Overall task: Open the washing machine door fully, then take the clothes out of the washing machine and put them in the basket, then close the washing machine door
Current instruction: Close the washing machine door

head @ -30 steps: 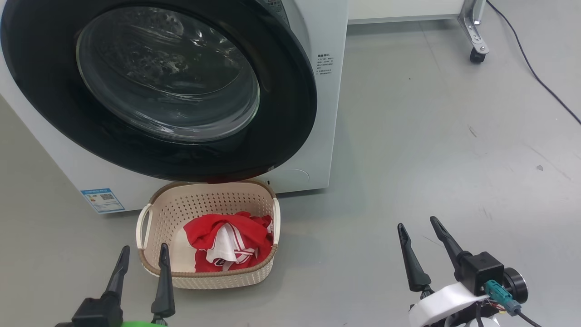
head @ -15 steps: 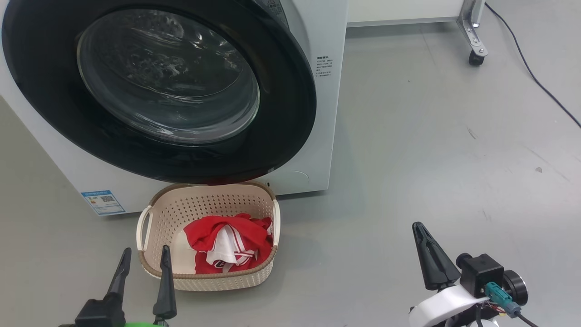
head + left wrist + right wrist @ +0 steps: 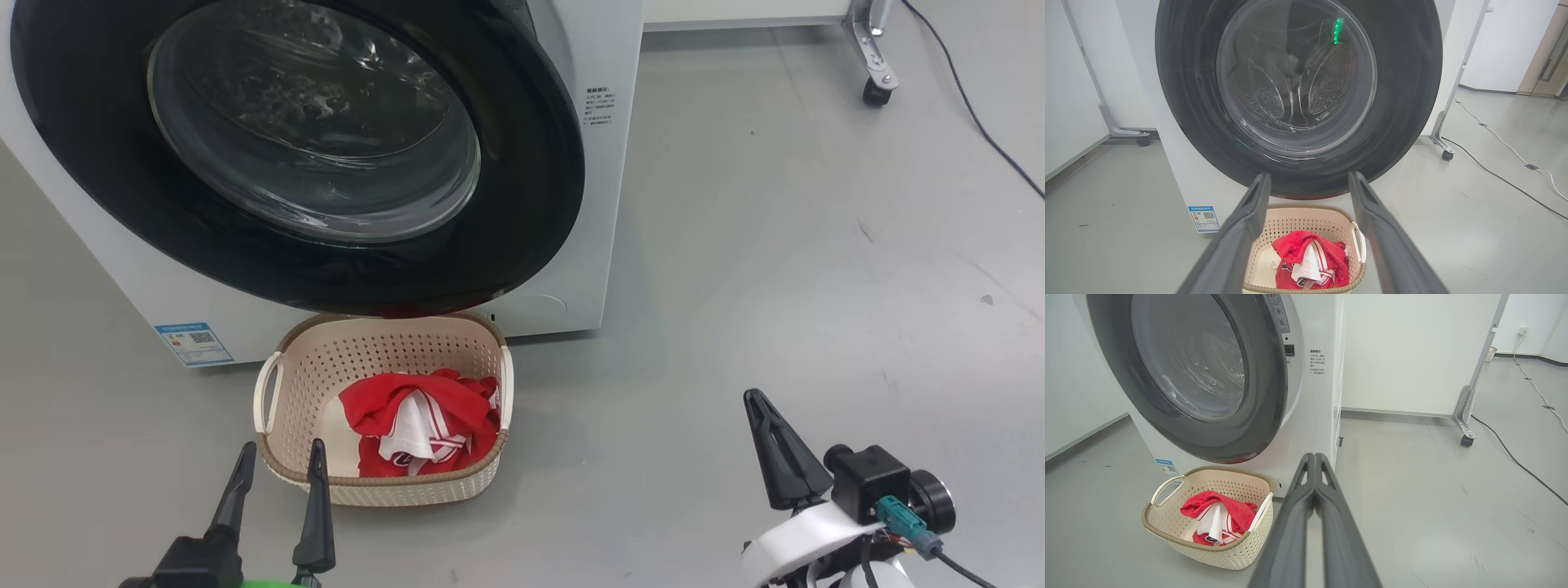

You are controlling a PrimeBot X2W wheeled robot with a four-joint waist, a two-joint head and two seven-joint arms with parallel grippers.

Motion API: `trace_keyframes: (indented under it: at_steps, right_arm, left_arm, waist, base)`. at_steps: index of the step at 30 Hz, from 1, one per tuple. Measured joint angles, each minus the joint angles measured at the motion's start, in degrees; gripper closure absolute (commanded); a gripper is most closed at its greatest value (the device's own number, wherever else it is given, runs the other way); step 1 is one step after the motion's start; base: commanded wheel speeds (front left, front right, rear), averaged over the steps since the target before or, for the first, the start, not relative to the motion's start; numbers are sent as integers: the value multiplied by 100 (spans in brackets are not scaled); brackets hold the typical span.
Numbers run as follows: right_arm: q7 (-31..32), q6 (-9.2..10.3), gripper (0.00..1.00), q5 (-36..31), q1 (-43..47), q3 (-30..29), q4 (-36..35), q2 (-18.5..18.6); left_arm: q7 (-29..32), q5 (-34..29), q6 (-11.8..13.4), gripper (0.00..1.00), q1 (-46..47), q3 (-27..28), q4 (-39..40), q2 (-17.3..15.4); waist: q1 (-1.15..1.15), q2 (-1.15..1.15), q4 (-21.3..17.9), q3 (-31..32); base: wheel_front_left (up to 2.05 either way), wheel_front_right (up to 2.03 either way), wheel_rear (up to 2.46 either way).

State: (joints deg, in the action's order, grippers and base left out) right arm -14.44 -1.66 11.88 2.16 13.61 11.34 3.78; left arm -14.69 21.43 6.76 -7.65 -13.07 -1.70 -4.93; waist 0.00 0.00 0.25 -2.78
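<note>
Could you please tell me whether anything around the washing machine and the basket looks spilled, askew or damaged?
Nothing stands out. The cream perforated plastic basket stands upright on the grey floor, the red-and-white clothes lie wholly inside it, and the round black-rimmed glass door stands ajar on the big white washing machine.

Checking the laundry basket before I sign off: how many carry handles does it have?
2: one handle on the basket's left end, the other on its right end. None looks hidden.
</note>
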Motion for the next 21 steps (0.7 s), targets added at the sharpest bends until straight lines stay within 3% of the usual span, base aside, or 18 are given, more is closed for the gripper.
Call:
trace_keyframes:
  at_steps: [21]
  right_arm:
    - [64, -379, 100, -198, -1769, 112, -93, 480]
  left_arm:
    - [0, -145, -10, 0, 559, -396, 170, 154]
  waist:
    - [0, 0, 752, -840]
  base:
    - [0, 0, 0]
